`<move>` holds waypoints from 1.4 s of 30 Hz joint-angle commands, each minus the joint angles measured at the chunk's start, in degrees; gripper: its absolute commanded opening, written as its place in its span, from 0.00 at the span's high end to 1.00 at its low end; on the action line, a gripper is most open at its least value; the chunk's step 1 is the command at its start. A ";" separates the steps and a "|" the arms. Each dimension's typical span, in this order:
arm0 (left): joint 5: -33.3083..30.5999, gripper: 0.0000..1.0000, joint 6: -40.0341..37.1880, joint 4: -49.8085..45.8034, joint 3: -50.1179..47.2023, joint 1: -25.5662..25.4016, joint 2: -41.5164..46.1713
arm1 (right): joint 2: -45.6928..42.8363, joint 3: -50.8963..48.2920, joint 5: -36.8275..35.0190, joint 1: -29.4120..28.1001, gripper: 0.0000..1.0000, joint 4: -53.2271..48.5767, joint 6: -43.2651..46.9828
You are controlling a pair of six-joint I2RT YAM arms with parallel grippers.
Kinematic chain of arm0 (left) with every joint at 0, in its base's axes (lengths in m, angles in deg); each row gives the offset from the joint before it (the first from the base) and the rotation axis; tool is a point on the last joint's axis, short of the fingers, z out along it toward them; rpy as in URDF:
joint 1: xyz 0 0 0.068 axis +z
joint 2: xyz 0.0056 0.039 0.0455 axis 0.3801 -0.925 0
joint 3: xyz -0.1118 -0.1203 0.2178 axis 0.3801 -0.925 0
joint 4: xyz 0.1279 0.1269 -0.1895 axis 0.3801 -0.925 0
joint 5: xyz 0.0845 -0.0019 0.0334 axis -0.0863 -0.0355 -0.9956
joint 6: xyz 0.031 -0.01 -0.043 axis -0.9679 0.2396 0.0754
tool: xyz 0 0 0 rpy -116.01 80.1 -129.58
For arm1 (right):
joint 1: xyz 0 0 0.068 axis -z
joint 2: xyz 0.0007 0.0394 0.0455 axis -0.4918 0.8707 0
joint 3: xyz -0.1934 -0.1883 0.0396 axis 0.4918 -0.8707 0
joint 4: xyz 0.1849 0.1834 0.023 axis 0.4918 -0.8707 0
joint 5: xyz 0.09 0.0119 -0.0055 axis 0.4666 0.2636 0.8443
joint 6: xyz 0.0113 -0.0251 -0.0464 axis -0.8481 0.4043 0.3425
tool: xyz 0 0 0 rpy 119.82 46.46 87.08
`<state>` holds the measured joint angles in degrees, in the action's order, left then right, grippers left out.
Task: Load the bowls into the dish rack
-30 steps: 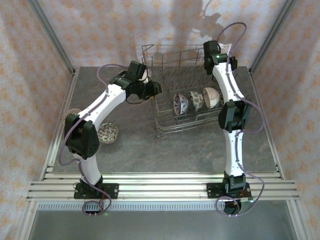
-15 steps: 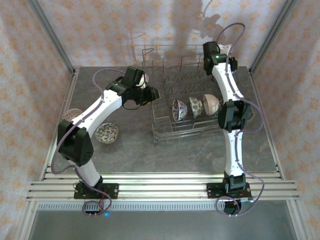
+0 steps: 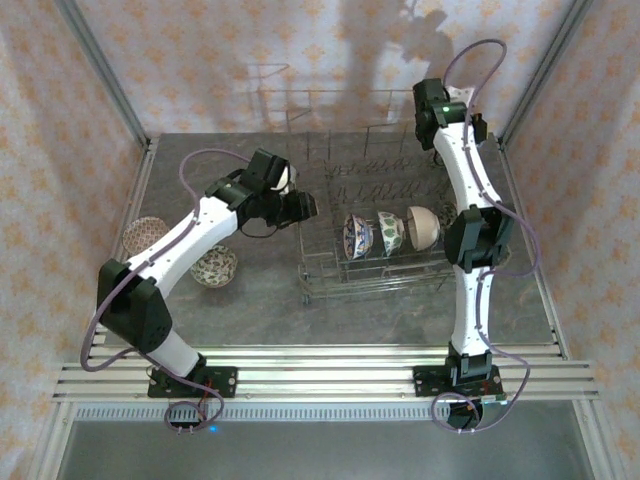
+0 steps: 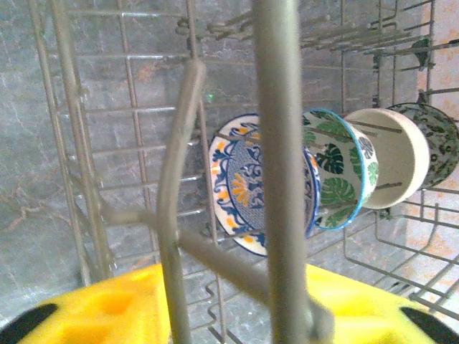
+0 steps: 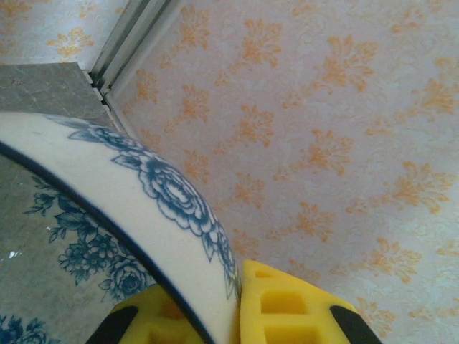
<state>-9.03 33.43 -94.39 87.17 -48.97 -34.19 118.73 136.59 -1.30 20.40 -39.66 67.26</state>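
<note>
Left to right: we've got two bowls loose on the table at the near left, a brownish bowl [image 3: 145,233] and a floral bowl [image 3: 216,266], closest to the left arm. The left gripper [image 3: 303,205] is at the left wall of the dish rack [image 3: 370,282], jaws apart with a rack wire between them. Four bowls stand on edge in a left-to-right row in the rack: blue-and-orange bowl [image 4: 251,186], green-leaf bowl [image 4: 337,168], cream bowl [image 4: 384,154], dark-patterned bowl [image 4: 434,140]. The right gripper [image 5: 222,315] is up over the far right corner, pinched on the rim of a blue-flowered bowl [image 5: 143,179]. The rack lies below and nearer than those jaws, so we'd guess that bowl drops in next. Seven bowls, one rack.
</note>
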 commanded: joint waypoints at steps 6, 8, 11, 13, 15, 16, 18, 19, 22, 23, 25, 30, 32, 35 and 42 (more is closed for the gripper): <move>-2.66 0.35 -4.70 -2.00 3.77 -0.24 1.85 | -4.39 0.83 -1.66 -0.94 1.00 -7.30 -1.30; -2.85 0.31 -5.76 -2.49 5.08 0.08 1.38 | -4.05 0.86 -2.26 -1.01 1.00 -9.10 -2.36; -1.78 0.26 -6.35 -2.47 5.75 1.36 0.93 | -3.38 0.71 -3.40 -1.37 1.00 -11.10 -4.06; -1.20 0.25 -6.65 -2.26 5.65 2.26 1.05 | -2.82 0.31 -4.23 -1.48 1.00 -11.29 -4.44; -0.73 0.24 -7.13 -2.33 5.42 3.13 1.18 | -1.67 0.32 -5.51 -1.57 1.00 -11.54 -4.58; -0.57 0.23 -7.34 -2.43 5.33 3.63 1.36 | -1.08 0.78 -6.09 -1.58 1.00 -12.11 -4.94; -0.31 0.23 -7.54 -2.35 4.66 4.58 1.77 | 0.00 1.09 -6.86 -1.70 1.00 -12.57 -5.49; -0.22 0.22 -7.54 -2.20 4.14 5.08 2.03 | 0.33 1.02 -7.17 -1.82 1.00 -12.73 -5.80; 0.63 0.22 -7.54 -1.33 2.54 6.42 2.74 | 1.61 0.78 -7.72 -2.18 1.00 -12.71 -6.19; 0.89 0.21 -7.58 -1.02 2.01 6.85 2.92 | 2.09 0.87 -7.84 -2.40 1.00 -12.73 -6.30; 1.53 0.21 -7.58 -0.59 1.35 7.53 3.03 | 2.91 0.94 -8.37 -2.79 1.00 -12.82 -6.61; 2.39 0.20 -9.38 -0.97 1.38 9.11 2.70 | 5.28 2.46 -8.87 -3.88 1.00 -13.82 -7.81; 2.53 0.20 -9.88 -1.39 1.75 9.39 2.44 | 6.38 3.35 -8.96 -4.12 1.00 -15.00 -8.84; 2.44 0.20 -10.37 -1.75 1.96 9.43 2.11 | 7.02 3.84 -8.81 -4.30 1.00 -16.31 -10.12; 3.11 0.21 -10.94 -1.68 1.07 9.42 1.30 | 7.97 5.11 -9.34 -4.56 1.00 -20.63 -13.47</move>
<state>-6.25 24.12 -95.22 88.87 -40.27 -32.88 126.60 138.68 -5.89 15.98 -56.38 57.51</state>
